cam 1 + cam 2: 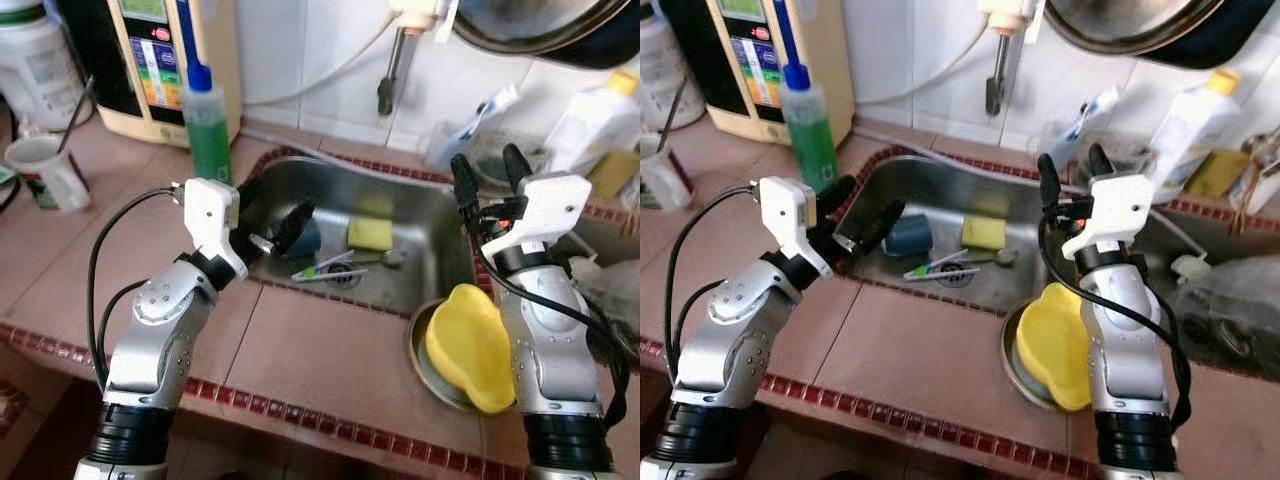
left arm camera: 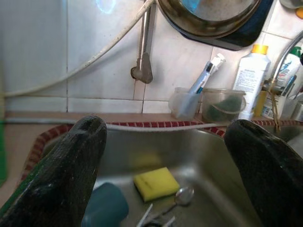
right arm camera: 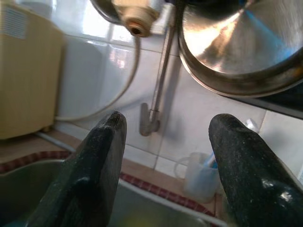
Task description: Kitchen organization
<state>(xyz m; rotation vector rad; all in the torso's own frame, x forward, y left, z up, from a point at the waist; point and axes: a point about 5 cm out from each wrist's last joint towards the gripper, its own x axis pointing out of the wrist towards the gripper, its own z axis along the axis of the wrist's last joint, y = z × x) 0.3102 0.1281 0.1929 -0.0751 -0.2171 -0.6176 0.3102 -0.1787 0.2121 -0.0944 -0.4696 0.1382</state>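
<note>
At a tiled kitchen counter, the left gripper (image 1: pixel 862 214) reaches over the near-left rim of a steel sink (image 1: pixel 425 225), its two black fingers spread wide and holding nothing. Just beyond its fingertips, down in the basin, lies a dark blue cup (image 1: pixel 908 235) on its side; past that sit a yellow sponge (image 2: pixel 155 183) and a spoon (image 2: pixel 183 195), with a toothbrush (image 1: pixel 322 269) near the drain. A green soap bottle (image 1: pixel 208 121) stands on the counter behind this gripper's wrist. The right gripper (image 1: pixel 490 172) is raised at the sink's far-right corner — fingers parted and empty, pointing up toward the white-tiled wall, where a faucet pipe (image 3: pixel 159 82) and a hanging metal pan (image 3: pixel 236 42) lie ahead of it. Below and in front of the right arm, a yellow bowl (image 1: pixel 470 345) rests in a metal dish (at the counter's near edge) — touching it.
</note>
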